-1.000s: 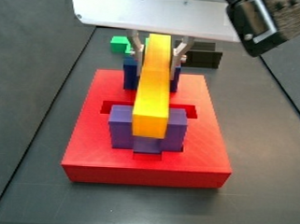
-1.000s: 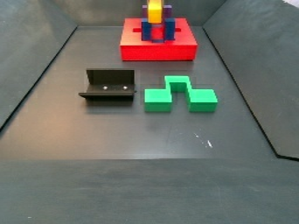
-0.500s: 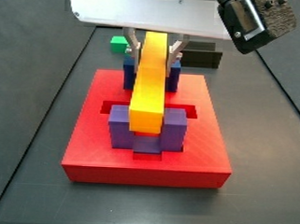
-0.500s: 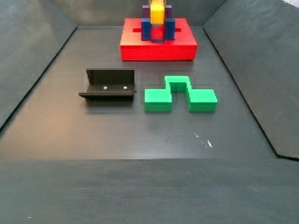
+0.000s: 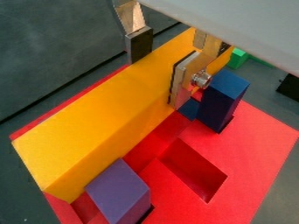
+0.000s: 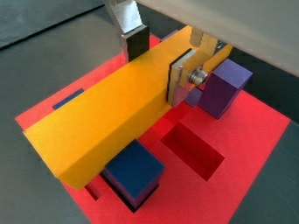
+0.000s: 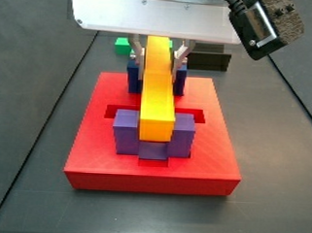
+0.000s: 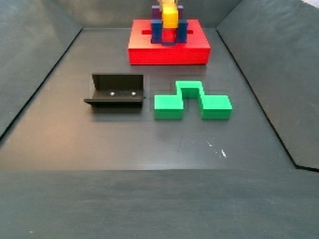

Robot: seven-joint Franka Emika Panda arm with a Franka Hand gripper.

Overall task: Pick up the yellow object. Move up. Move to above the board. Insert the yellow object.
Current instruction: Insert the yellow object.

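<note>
The two-finger silver-plated gripper (image 5: 163,54) is clamped across the middle of the long yellow rectangular bar (image 5: 111,129), held directly above the large flat red square board (image 7: 92,159). The bar's long axis runs over the board's middle, lined up between the upright purple posts (image 7: 154,136) and the blue posts (image 7: 135,67), so the insertion looks to be straight down.

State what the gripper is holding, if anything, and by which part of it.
The gripper, above the board, holds the yellow object by its long sides, near its middle.
</note>
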